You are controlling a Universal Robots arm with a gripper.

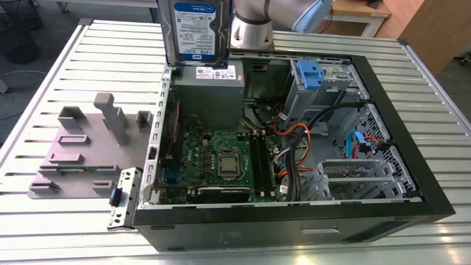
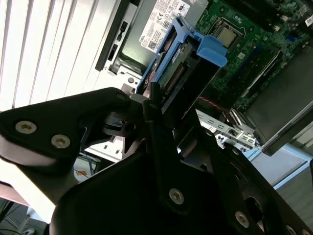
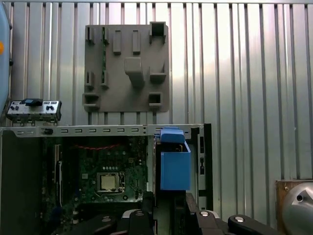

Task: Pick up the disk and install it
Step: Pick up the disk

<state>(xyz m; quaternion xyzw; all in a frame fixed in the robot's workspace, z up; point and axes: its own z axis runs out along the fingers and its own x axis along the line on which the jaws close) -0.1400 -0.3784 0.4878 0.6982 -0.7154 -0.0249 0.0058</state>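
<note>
In the exterior view the disk (image 1: 195, 30) hangs upright at the top of the frame, a little toward the exterior view's left. Its blue-and-white label faces the camera and its lower edge is just above the grey power supply (image 1: 209, 88) at the rear corner of the open computer case (image 1: 294, 223). The arm (image 1: 254, 25) rises just behind it. Held this high, it is clear of the case wall and the cabling inside. The grey fixture plate (image 1: 81, 149) lies outside the case on the slatted table (image 1: 44, 72), at the exterior view's left, and I judge its slots to be where parts are staged. In the second wrist view the gripper (image 2: 164, 93) is closed on the disk, one finger pressed along the edge of the blue carrier (image 2: 154, 68). The end tab (image 2: 212, 49) points away from the gripper, so that end is left free. In the first wrist view the carrier's blue end sits over the case edge, just beside the motherboard (image 3: 98, 171), with the plate beyond the case.
</note>
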